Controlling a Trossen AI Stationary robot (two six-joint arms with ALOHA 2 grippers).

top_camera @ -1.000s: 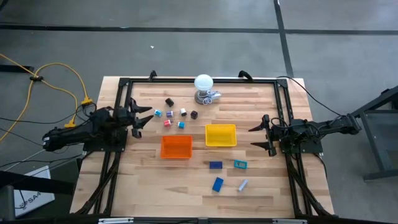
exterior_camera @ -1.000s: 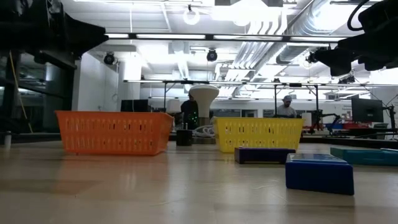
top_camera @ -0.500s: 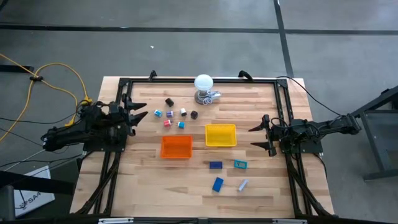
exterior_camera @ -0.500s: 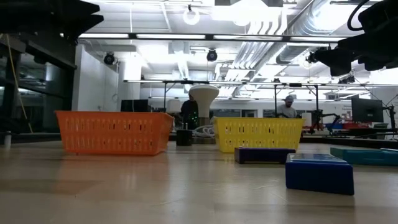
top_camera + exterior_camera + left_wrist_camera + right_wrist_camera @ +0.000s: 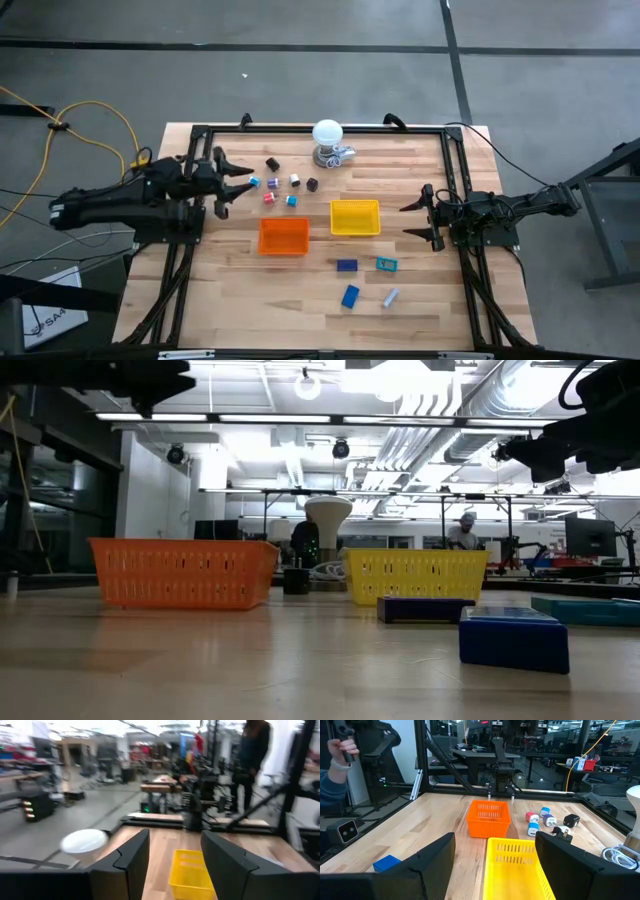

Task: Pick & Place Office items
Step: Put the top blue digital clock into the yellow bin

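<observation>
In the high view, several small black, blue, red and white bits lie on the table in a loose cluster near its far left. A dark blue block, a teal block, a blue block and a grey block lie flat near the near edge. My left gripper hovers open just left of the small bits, touching nothing; its wrist view looks across the table. My right gripper waits open to the right of the yellow tray, fingers apart in its wrist view.
An orange tray stands left of the yellow tray. A white ball on a metallic base stands by the far edge. A black frame runs along the table's left, far and right sides. A person's hand shows beyond the table.
My left arm first drew back toward the table's left edge, then reached right again toward the small bits. It has risen, as it leaves the top of the low view. It stays open. The right arm and all items kept still.
</observation>
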